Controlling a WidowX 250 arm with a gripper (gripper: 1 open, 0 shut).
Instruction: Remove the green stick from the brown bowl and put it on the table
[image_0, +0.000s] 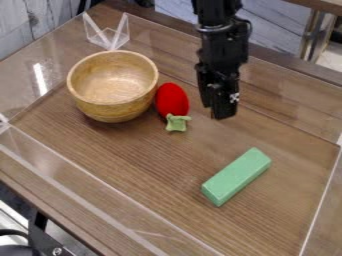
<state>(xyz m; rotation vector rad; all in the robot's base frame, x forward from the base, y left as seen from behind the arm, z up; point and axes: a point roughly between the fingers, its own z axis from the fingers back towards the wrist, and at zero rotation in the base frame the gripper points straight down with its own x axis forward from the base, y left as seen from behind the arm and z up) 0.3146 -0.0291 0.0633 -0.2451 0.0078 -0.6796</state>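
Green bar-shaped block already lies flat on the brown wooden table, well apart from the empty round wooden bowl, so the black hand, fingers spread with nothing held, should lift straight up clear of the red strawberry toy.

Blk arm w/ boxy segmented wrist, tapering to slim blk pincer.

Matte green rectangular stick; round light-brown wooden bowl, paler inside; brown wood-grain bench; red strawberry-like toy with green stem; black end effector; clear acrylic walls.
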